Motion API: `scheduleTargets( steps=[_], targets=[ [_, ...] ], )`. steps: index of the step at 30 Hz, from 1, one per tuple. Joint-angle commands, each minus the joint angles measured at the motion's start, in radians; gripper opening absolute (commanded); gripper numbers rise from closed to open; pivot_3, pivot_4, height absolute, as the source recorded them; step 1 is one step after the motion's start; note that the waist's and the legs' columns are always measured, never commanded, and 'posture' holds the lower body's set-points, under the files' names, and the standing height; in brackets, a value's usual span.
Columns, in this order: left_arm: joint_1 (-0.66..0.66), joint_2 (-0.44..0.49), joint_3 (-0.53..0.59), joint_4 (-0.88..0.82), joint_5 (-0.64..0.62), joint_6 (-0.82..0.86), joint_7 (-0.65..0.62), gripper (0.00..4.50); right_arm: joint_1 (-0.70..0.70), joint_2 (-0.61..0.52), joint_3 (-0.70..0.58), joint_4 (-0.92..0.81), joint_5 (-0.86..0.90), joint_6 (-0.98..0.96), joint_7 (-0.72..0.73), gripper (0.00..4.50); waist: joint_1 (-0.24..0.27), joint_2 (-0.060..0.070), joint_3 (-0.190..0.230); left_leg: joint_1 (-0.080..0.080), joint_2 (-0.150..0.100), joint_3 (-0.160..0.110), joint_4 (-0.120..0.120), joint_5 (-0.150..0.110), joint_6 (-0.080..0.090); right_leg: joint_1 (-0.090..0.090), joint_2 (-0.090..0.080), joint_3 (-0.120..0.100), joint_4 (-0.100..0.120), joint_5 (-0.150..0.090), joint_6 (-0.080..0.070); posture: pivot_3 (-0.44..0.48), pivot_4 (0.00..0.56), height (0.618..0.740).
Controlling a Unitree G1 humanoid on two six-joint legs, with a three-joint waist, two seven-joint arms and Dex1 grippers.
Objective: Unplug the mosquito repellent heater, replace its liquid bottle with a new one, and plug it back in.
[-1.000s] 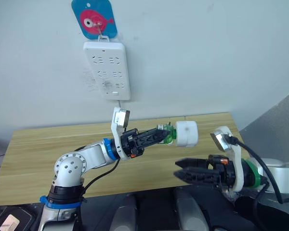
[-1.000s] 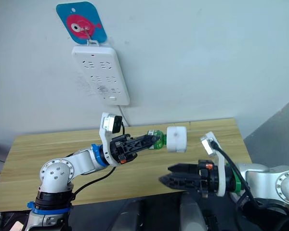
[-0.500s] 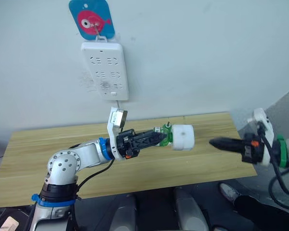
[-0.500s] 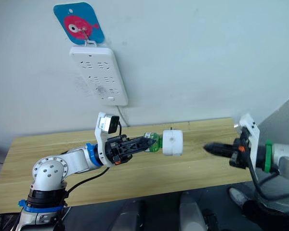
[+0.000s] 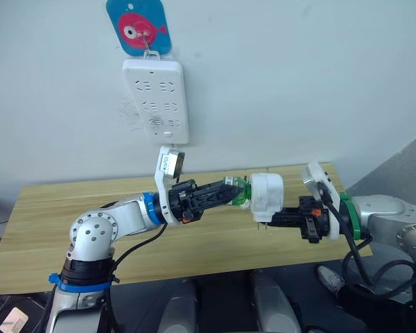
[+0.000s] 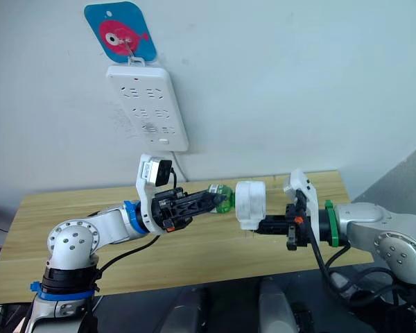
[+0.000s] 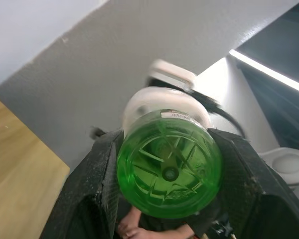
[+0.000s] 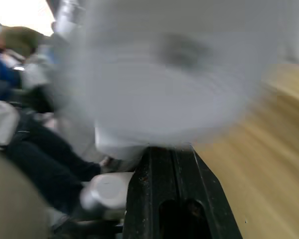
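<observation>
I hold both arms centre frame: my left gripper (image 5: 230, 192) clamped with arm extended rightward, my right gripper (image 5: 272, 219) reaching leftward, fingers pressed together.

Light is even and bright from overhead in my head views; the wall (image 5: 298, 83) is evenly lit, no glare. Soft, faint shadow under the power strip (image 5: 157, 100). Head views sharp edge to edge. My right wrist view is heavily motion-blurred: the heater (image 8: 174, 74) smears to a pale haze. My left wrist view holds the green bottle (image 7: 169, 172) sharp, background soft, with a bright strip at the upper corner.
</observation>
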Motion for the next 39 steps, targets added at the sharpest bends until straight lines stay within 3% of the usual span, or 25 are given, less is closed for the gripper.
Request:
scheduleTargets(
  steps=[1,6,14,19,31,39],
  targets=[
    [0.003,0.007,-0.004,-0.025,0.047,-0.028,-0.031,2.31,-0.018,-0.007,-0.069,-0.024,0.179,0.02,-0.072,0.0,-0.001,0.0,0.0,0.0,0.0,0.0,0.0,0.0,0.0,0.0,0.0,0.0,0.0,0.0,0.0,-0.15,0.259,0.74],
    [0.003,0.034,-0.033,-0.057,0.081,-0.007,-0.09,2.31,-0.117,0.025,-0.077,0.073,0.295,0.009,-0.222,0.0,-0.003,0.0,0.0,0.0,0.0,0.001,0.0,0.0,0.0,0.0,0.0,0.0,0.0,0.0,0.0,-0.152,0.255,0.74],
    [0.001,0.046,-0.024,-0.077,0.036,0.031,-0.103,2.31,-0.188,0.085,-0.064,0.188,0.188,0.009,-0.284,0.0,-0.004,0.0,0.0,0.0,0.0,0.001,0.0,0.0,0.0,-0.001,0.0,0.0,0.001,0.0,0.0,-0.143,0.252,0.74],
    [-0.009,0.043,-0.003,-0.058,-0.037,0.05,-0.072,2.31,-0.159,0.111,-0.053,0.23,0.094,0.006,-0.276,0.0,-0.003,0.0,0.0,0.0,0.0,0.001,0.0,0.0,0.0,-0.001,0.0,0.0,0.001,0.0,0.0,-0.144,0.251,0.74],
    [-0.001,0.011,0.028,-0.004,-0.11,0.027,0.03,2.31,-0.094,0.14,-0.068,0.138,0.138,0.057,-0.271,0.0,-0.004,0.0,0.0,0.0,0.0,0.001,0.0,0.0,0.0,-0.001,0.0,0.0,0.001,0.0,0.0,-0.148,0.258,0.74],
    [-0.007,-0.017,0.035,0.014,-0.068,-0.016,0.069,2.31,-0.046,0.13,-0.09,0.069,0.267,0.075,-0.319,0.0,-0.004,0.0,0.0,0.0,0.0,0.001,0.0,0.0,0.0,-0.001,0.0,0.0,0.001,0.0,0.0,-0.152,0.261,0.74]
  ],
)
